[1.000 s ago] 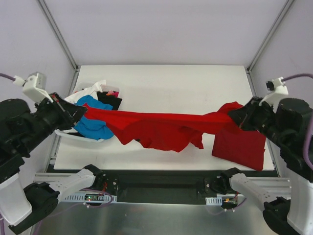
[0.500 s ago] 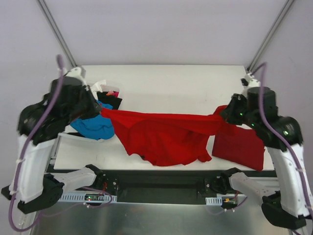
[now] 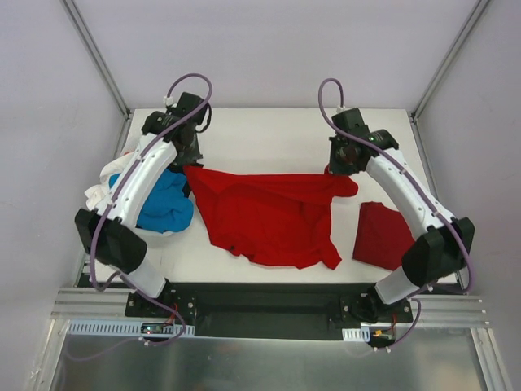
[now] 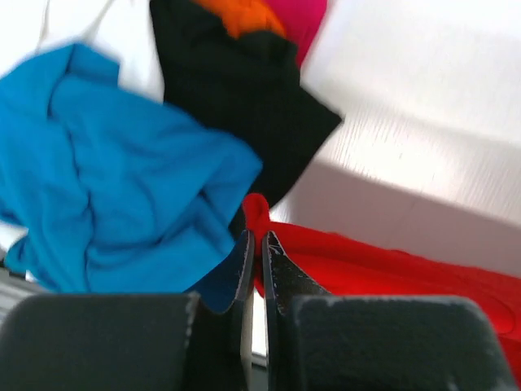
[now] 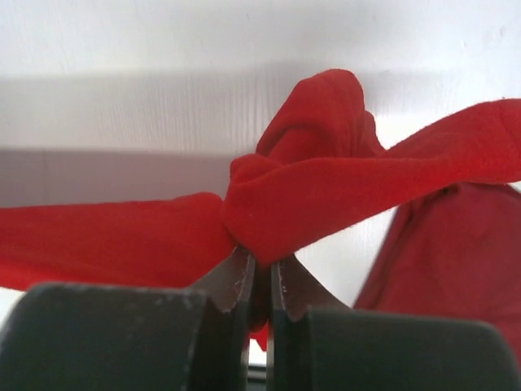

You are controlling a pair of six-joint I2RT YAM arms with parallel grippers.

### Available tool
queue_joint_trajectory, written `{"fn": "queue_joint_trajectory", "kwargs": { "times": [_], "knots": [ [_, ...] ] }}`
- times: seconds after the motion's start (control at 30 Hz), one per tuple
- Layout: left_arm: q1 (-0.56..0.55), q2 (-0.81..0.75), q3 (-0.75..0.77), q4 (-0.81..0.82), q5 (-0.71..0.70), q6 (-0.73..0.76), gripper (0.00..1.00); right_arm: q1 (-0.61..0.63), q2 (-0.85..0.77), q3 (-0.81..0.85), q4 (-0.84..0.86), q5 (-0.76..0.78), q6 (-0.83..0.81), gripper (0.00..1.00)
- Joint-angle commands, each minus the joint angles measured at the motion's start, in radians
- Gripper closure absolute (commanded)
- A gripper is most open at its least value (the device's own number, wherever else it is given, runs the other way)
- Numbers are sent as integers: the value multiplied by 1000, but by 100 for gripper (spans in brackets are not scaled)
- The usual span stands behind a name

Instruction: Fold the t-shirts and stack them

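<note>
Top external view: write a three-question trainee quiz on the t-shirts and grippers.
1. True or false: the left gripper and right gripper are each shut on the spread red t-shirt.
2. The folded red t-shirt lies: A) at the far edge; B) on the right gripper's side of the spread one; C) in the left gripper.
3. Fill in: the crumpled t-shirt beside the left gripper is ____.
Key: 1 true; 2 B; 3 blue.

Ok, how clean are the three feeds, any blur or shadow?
Top view: sharp, evenly lit, and both grips on the red shirt show. Left wrist: soft overall, left gripper blurred close up. Right wrist: shirt fairly crisp, right gripper blurred, grey shadow band across the table.
</note>
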Motion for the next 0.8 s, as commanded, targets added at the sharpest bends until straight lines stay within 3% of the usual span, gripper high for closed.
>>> {"fn": "queue_joint_trajectory", "kwargs": {
  "times": [0.0,0.3,0.33,0.37,0.4,0.43,0.63,0.77],
  "knots": [
    [39,114,146,79,-58,38,100,2,79,131,110,40,-10,99],
    [101,348,400,86,44,27,100,-12,301,380,112,40,-9,99],
    [104,365,413,89,58,27,82,-23,316,404,94,37,-6,99],
    [111,399,437,90,66,27,55,-28,336,424,78,32,5,61],
    [111,411,442,91,74,24,22,-40,358,456,71,26,7,23],
    [111,419,448,93,78,25,1,-43,364,464,71,15,2,4],
    [99,393,441,94,118,27,1,-46,301,377,86,-76,7,4],
    [-17,188,213,93,49,82,1,30,209,254,3,-167,-35,2]
  ]
}}
